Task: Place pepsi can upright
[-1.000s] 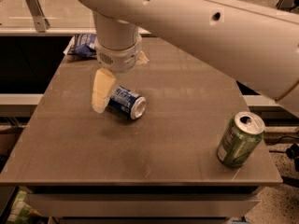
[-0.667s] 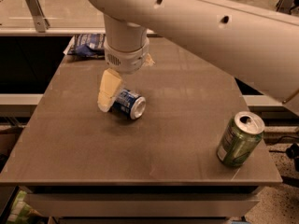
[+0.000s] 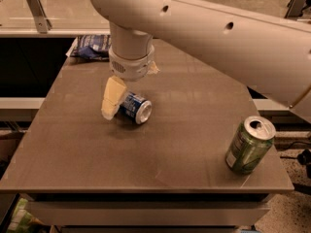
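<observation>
The pepsi can (image 3: 136, 108), dark blue with white markings and a silver end, lies on its side on the brown table (image 3: 146, 164), left of centre. Its silver end faces the front right. My gripper (image 3: 118, 97) hangs down from the white arm directly over the can's left end, with its cream tip right against the can's left side. The part of the gripper behind the can is hidden.
A green can (image 3: 249, 145) with a silver top stands upright near the table's front right corner. A flat blue and white snack bag (image 3: 92, 46) lies at the back left edge. The big white arm (image 3: 218, 28) spans the upper right of the view.
My gripper has shifted a little to the right, closing up against the can's left side. The can still lies on its side in nearly the same spot.
</observation>
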Controlling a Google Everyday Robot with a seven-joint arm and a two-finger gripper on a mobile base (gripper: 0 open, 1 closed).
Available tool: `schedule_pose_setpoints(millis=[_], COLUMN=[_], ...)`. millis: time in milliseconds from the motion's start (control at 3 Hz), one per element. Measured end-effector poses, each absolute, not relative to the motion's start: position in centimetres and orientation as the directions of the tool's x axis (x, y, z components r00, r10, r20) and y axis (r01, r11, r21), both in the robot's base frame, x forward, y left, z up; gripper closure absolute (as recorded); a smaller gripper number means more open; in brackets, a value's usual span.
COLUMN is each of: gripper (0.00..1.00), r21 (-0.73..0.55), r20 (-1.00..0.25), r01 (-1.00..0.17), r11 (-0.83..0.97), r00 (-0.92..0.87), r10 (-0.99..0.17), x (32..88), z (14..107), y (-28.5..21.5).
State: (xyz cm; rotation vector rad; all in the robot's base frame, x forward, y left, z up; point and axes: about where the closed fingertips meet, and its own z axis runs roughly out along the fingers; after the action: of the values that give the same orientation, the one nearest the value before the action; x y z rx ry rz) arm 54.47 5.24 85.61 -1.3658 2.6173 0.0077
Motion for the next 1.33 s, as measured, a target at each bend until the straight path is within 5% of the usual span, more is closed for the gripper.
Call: schedule_pose_setpoints(millis=[333, 1333], gripper=[0.0, 0.64], r21=[-0.079, -0.082], r20=[-0.155, -0.161], r01=[-0.828, -0.828], r11=[0.556, 0.554], r00=[-0.54, -0.538], r10=[-0.827, -0.828], x=[54.04, 54.0], z=[84.72, 84.76], y=[6.37, 6.47])
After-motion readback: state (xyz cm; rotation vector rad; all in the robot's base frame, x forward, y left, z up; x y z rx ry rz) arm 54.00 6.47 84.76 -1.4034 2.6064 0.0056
